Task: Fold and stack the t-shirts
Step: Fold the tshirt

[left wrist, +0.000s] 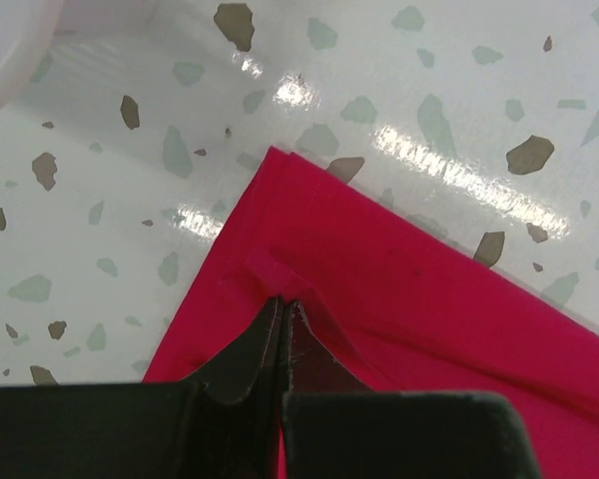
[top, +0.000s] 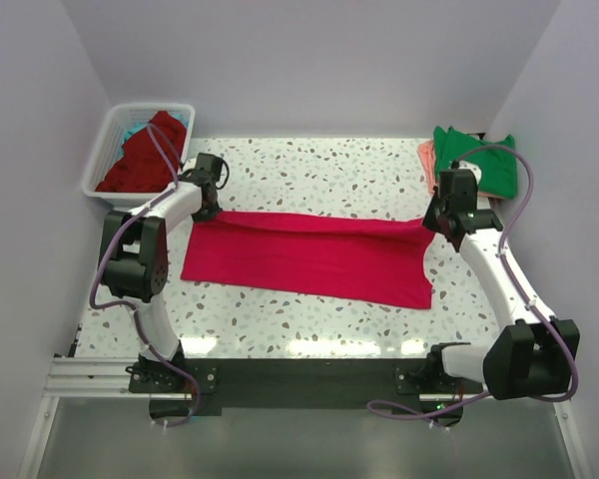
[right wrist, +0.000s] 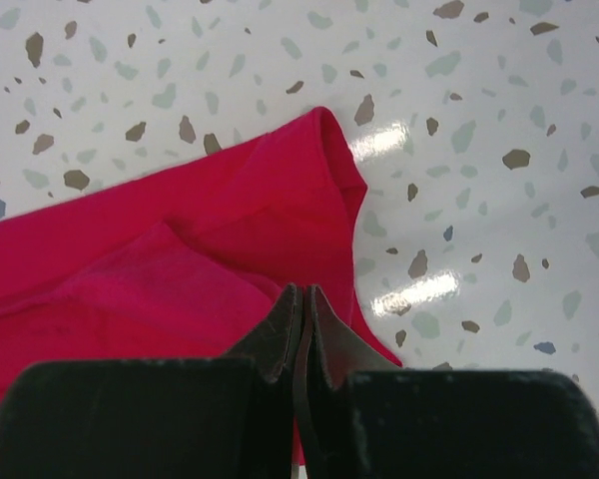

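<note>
Left end effector (left wrist: pixel 283 305): closed, pinching a corner of the soft crimson-pink t-shirt (top: pixel 309 257), which spreads toward 4 o'clock.
Right end effector (right wrist: pixel 301 292): closed, pinching the opposite end; cloth runs toward 9 o'clock.
Counter (top: pixel 309 165): glossy, speckled; shirt lies as a long flat band.

- Far strip of table (top: pixel 319 165), between white basket (top: pixel 101 150) and green t-shirt (top: pixel 474 155) pile: open passage.
- Near strip, between crimson-pink t-shirt (top: pixel 309 256) and arm bases (top: pixel 170 377): open.
- Basket stands just beside left gripper (top: pixel 206 209), on its far-left side.
- Green pile lies just behind right gripper (top: pixel 432 224).
- Side walls (top: pixel 30 200) hem both arms closely.
</note>
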Robot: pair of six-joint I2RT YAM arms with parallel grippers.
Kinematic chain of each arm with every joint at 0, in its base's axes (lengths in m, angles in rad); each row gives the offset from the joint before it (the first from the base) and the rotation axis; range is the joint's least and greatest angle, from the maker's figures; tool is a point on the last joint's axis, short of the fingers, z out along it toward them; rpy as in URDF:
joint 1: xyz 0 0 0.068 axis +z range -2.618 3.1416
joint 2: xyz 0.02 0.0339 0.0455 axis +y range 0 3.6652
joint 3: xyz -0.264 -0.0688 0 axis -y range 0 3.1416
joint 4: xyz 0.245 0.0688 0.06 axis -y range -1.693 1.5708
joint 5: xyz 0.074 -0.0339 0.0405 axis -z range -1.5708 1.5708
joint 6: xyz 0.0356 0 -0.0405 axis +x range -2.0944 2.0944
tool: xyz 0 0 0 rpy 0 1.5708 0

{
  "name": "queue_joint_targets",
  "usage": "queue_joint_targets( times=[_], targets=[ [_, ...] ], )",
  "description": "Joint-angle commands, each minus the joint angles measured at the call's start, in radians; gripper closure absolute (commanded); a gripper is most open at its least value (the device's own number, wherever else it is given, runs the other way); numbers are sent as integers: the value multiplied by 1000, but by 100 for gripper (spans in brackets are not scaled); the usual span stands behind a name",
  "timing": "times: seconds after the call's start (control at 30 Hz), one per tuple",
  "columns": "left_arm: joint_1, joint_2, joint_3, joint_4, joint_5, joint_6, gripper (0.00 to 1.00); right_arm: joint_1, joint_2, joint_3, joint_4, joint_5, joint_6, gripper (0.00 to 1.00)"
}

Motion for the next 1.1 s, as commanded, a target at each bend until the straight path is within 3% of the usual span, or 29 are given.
queue_joint_targets(
  times=[0.0,0.53,0.77,0.93,1.07],
  targets=[
    [-3,-40,-5,-36,-53,-51,100,-1,-52,-28,-27,14,15,100],
    [-3,-4,-31,-150,-93,-122,100,-1,-61,-93,-66,6,20,100],
    [-3,-19,-80,-162,-67,-162,74,0,-18,-84,-138,-12,34,100],
    [-3,-40,-98,-158,-78,-167,63,-1,-33,-102,-192,-87,52,78],
    [-3,-40,-77,-180,-101,-186,62,-1,-64,-111,-218,-89,61,71]
  ],
)
